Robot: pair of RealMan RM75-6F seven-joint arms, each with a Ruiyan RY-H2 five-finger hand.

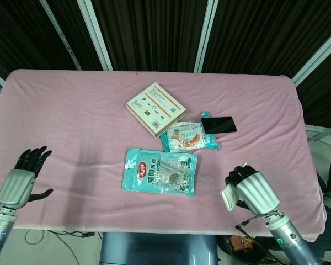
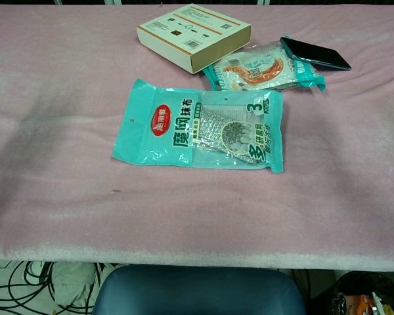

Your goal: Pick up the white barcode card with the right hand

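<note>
One card held, clear of the table

Slipping is the risk: the white barcode card [image 1: 229,197] shows a good part of its face past the curled fingers [image 1: 235,177] of the right hand [image 1: 252,190] (how firm the pinch is, I cannot tell). Left hand [image 1: 19,180] hangs spread and empty near the pink table [image 1: 71,110] edge.

pink table [image 1: 71,105], box [image 1: 155,108], packets [image 2: 203,125], phone [image 1: 218,125]
</note>
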